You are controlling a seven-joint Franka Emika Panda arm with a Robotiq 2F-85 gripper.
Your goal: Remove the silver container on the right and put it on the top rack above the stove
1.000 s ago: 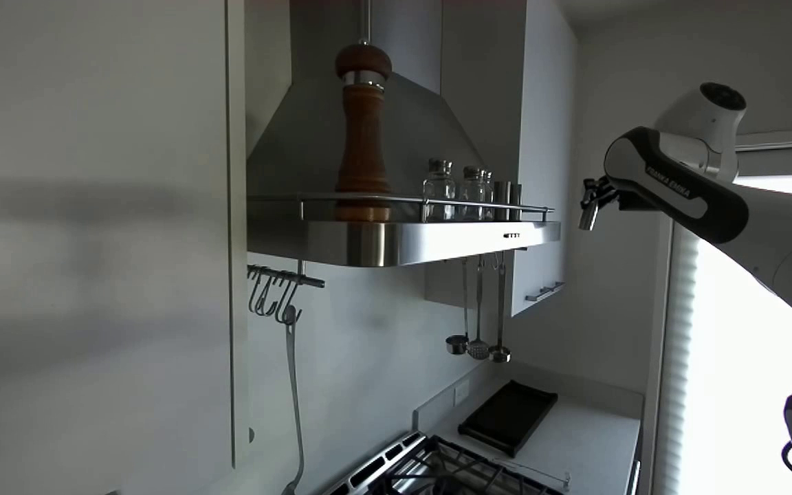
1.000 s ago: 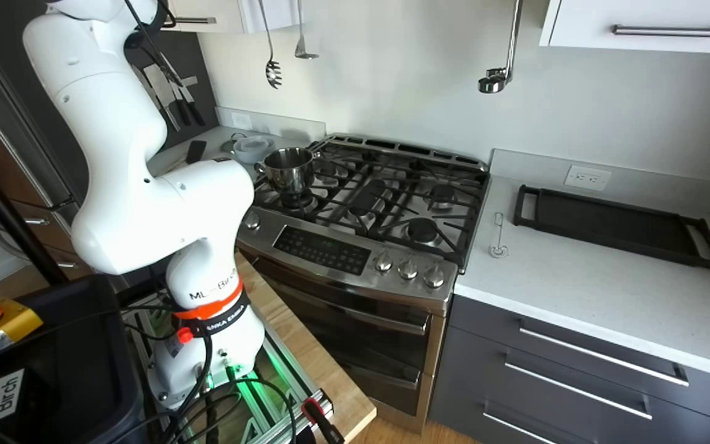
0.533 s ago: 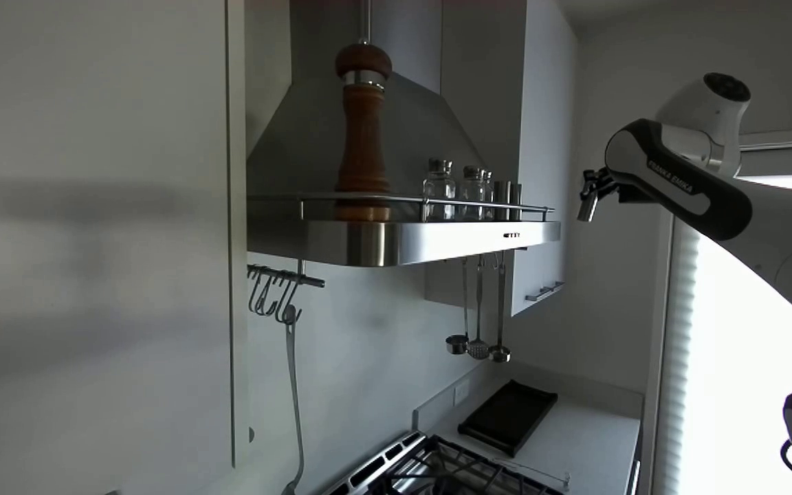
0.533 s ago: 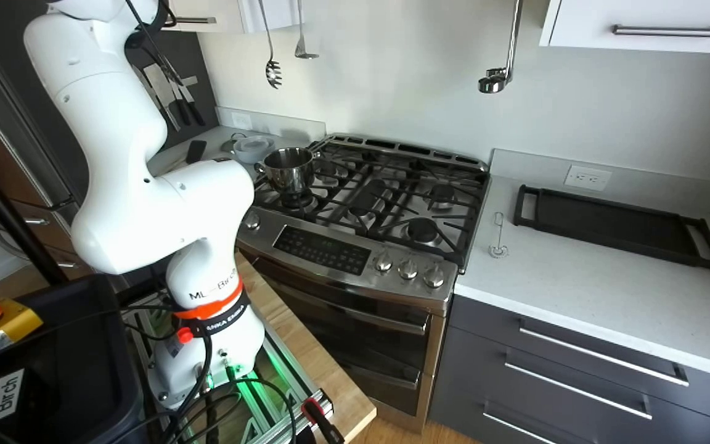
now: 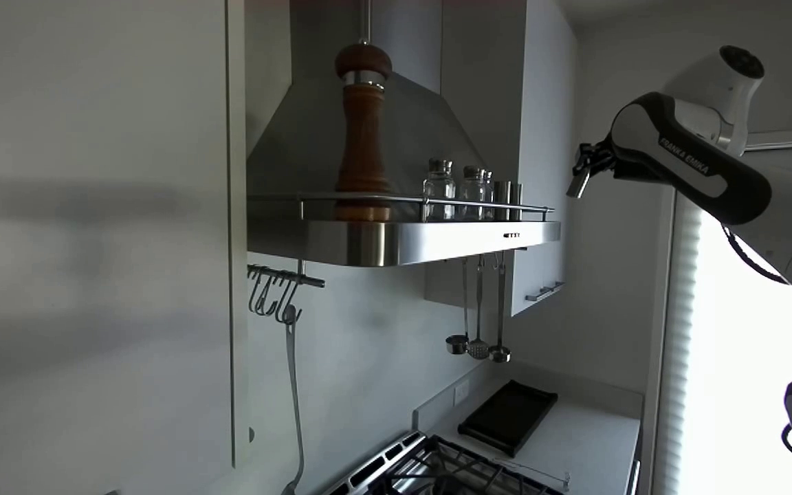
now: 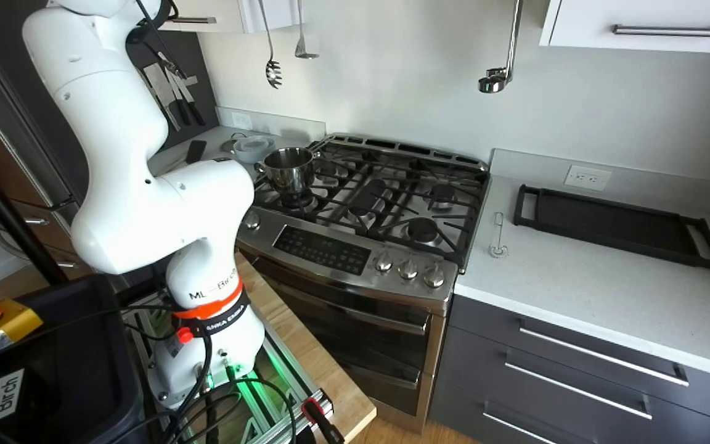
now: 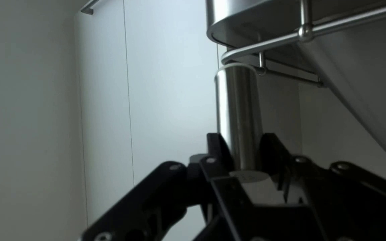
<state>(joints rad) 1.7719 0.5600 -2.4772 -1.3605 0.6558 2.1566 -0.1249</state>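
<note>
"What do you see in the wrist view?"

"The gripper (image 7: 242, 150) has its jaws pressed on both sides of the silver container (image 7: 238, 110), spread only by its width. The rail (image 7: 275, 42) of the top rack (image 5: 451, 239) shows its corner just behind the container's far end."

"And where does an exterior view put this container?"

"It is tilted, just beyond the right end of the rack. The picture is rather dim, so I cannot tell how wide is the gap."

"What stands on the rack?"

"Only an exterior view gives this: a wooden pepper mill (image 5: 364, 137) toward the left end, then glass jars (image 5: 439, 189), and two silver cylinders (image 5: 502, 199) near the right end."

"And the pot (image 6: 289, 172)?"

"In an exterior view alone, at the front left corner of the stove (image 6: 392, 203)."

"Is some writing readable?"

"Yes: FRANKA EMIKA on the robot arm (image 5: 685, 155), and Birch on a white label (image 6: 7, 394)."
</note>
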